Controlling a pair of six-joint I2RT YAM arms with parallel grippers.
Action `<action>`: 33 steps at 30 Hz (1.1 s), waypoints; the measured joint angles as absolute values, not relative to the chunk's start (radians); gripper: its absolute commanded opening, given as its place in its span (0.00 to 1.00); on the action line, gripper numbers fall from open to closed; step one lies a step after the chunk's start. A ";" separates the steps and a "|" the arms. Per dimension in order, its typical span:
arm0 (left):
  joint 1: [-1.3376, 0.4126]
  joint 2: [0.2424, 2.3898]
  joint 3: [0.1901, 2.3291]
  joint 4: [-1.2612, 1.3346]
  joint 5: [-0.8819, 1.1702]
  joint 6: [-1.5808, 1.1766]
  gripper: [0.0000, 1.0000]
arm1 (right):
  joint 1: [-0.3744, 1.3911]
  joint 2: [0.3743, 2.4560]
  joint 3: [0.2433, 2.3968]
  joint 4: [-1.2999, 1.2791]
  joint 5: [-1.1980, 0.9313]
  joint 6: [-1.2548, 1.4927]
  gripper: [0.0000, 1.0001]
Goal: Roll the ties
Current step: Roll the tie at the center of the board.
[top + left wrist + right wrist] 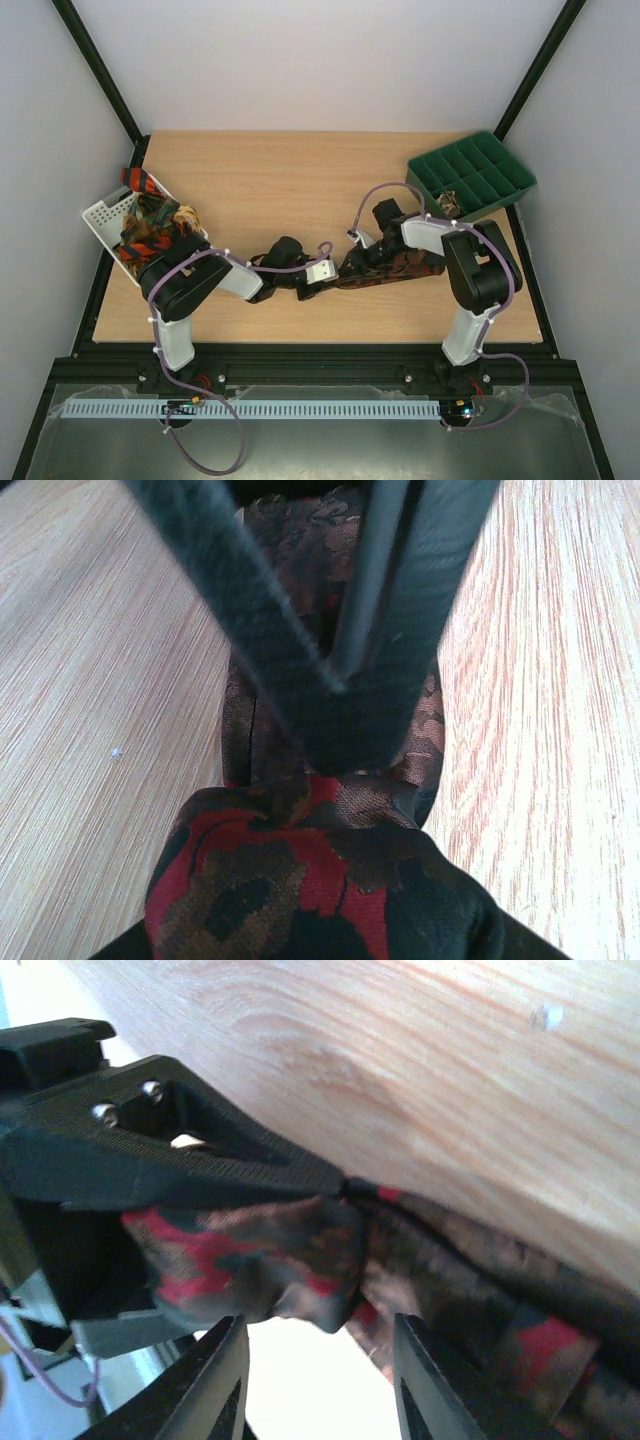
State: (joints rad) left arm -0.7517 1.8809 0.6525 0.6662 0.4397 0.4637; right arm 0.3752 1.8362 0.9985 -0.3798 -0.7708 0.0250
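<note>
The dark brown tie [405, 265], w/ red floral patches, lay on the wooden surface [280, 190] at centre-right, stretched approx. left-to-right between the two arms. The left end effector [335, 720] was closed on the cloth: its fingers [240, 610] stood apart w/ the bunched fold between them, so it read as pinching the tie at a bunched, folded-over end. The right end effector [318, 1332] was open. Its jaws stood apart below that same fold, straddling it w/o clamping, as far as the right wrist view showed. Other ties [150, 228], some orange-and-black striped, sat heaped in the white slotted basket [100, 213] at the left edge. The green compartment tray [490, 160] stood at the far right corner, well apart from the work. Handling, as a judgement: the material is light, limp and thin, w/ no stiffness to hold a shape. It bunches under small loads and prob. slides readily on smooth wood, and a roll would spring loose unless pinched. Recommended hold: across the full width at the folded end, both layers betw. the pads, not at one edge, where the cloth would twist. The second end effector should pin the flat length just beside the fold for tension. No breakage risk; the main risks are slip or an uneven, coned roll.
</note>
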 measured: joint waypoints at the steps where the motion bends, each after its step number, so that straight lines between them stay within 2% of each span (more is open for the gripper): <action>1: -0.752 1.879 0.656 0.656 0.437 0.465 0.33 | 0.376 1.819 0.988 -0.380 -0.772 0.036 0.44; 7: -0.752 1.876 0.673 0.615 0.437 0.468 0.34 | 0.401 1.784 0.960 -0.368 -0.807 0.101 0.44; 18: -0.746 1.875 0.675 0.609 0.430 0.469 0.35 | 0.410 1.878 0.989 -0.289 -0.903 0.205 0.39; 26: -0.746 1.873 0.674 0.609 0.430 0.484 0.35 | 0.364 1.825 0.882 -0.176 -0.947 0.262 0.39; 33: -0.747 1.873 0.674 0.609 0.434 0.490 0.36 | 0.342 1.823 0.875 -0.101 -0.967 0.316 0.42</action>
State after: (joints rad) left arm -0.7467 1.8732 0.6743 0.6090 0.4339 0.4904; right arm 0.3416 1.8229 0.8749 -0.1005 -0.9668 0.3161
